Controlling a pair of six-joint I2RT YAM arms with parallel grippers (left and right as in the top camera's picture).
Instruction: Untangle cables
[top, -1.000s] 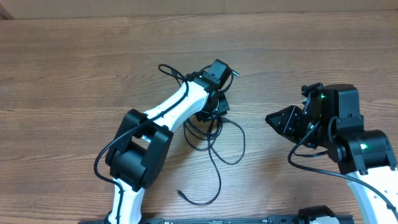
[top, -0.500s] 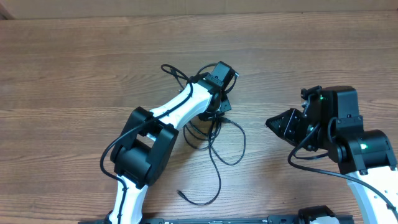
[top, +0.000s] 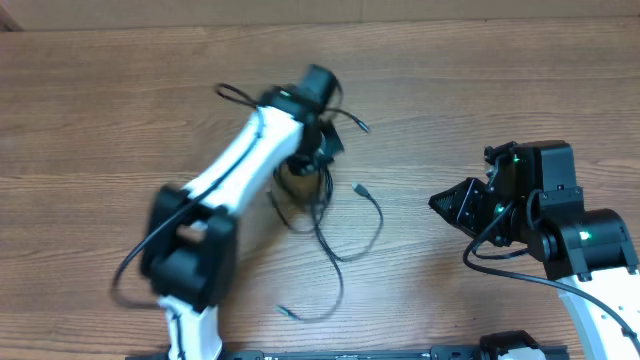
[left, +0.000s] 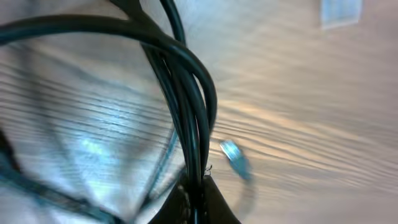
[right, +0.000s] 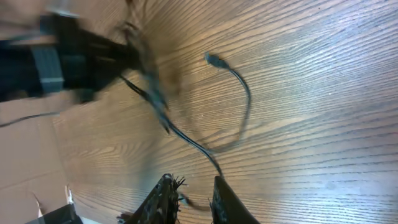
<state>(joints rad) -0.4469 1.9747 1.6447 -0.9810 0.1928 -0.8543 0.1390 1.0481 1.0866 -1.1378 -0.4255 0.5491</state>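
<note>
Several thin black cables (top: 318, 215) in the overhead view, bunched right under the left gripper (top: 322, 150) and trailing away from it in loose loops over the wooden table (top: 500, 80). One small plug (top: 358, 188) near that gripper, on the side toward the right gripper (top: 450, 203); another loose end (top: 285, 312) well apart from it, toward the robot base. Right gripper far from the left gripper, touching no cable.

From the left wrist: closed tight on a bundle of strands, smooth, round, glossy rubber, rising from the pinch and bending over in an arc. Silver-tipped plug (left: 231, 152) hanging just beside the pinch, blurred. Pale grain of the table behind.

From the right wrist: jaws only slightly parted, holding nothing, above one long curved strand (right: 239, 118) lying flat on the ribbed wood. Left arm (right: 62, 56) dark and blurred, far off.

Probably the pulling-apart step, with the knot not yet loosened. Next move likely needs a second hold by the right gripper on a free end, then a slow pull away from the left gripper, to let loops slide instead of tightening.
</note>
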